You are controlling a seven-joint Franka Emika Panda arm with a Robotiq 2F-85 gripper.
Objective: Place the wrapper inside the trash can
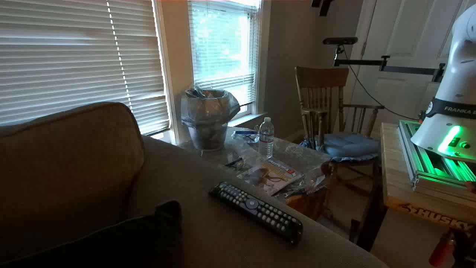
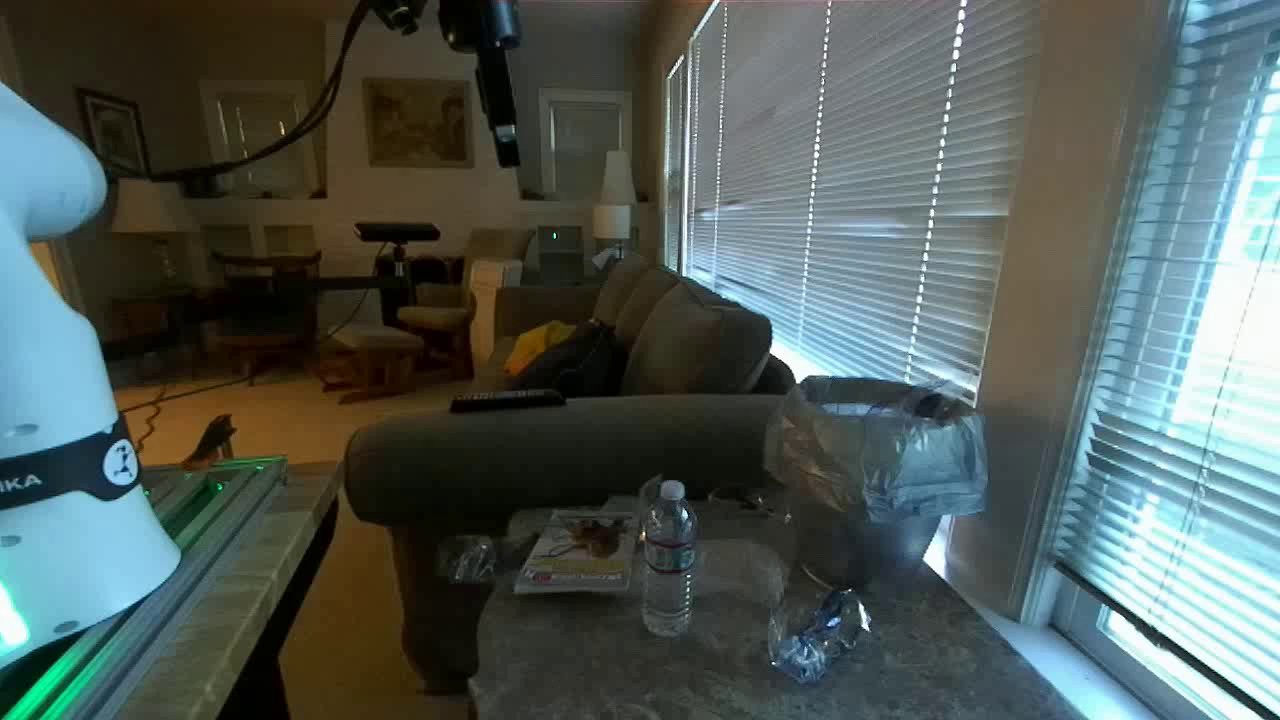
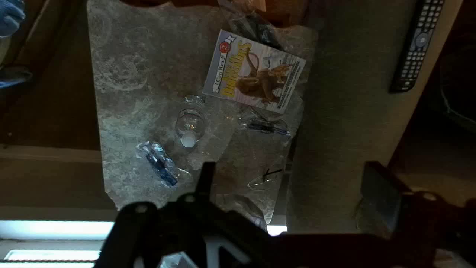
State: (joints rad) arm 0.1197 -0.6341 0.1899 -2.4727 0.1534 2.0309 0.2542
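Observation:
Several clear, crinkly scraps of wrapper lie on the grey stone-topped table; I cannot tell which is the task's wrapper. A shiny one with a blue strip lies near the trash can in an exterior view [image 2: 820, 635] and left of the bottle in the wrist view [image 3: 158, 163]. Another wrapper [image 3: 264, 125] lies below the book. The trash can [image 1: 208, 123], lined with a silvery bag, stands upright at the window end of the table [image 2: 870, 460]; the wrist view shows only a bit of its bag. My gripper [image 3: 290, 184] is open and empty, high above table and sofa.
A water bottle [image 2: 669, 565] and a dinosaur book [image 3: 254, 70] are on the table. The remote control [image 1: 258, 210] lies on the sofa arm [image 2: 600, 440] alongside. A wooden chair [image 1: 334, 123] stands beyond the table. Window blinds [image 2: 850, 180] are behind the can.

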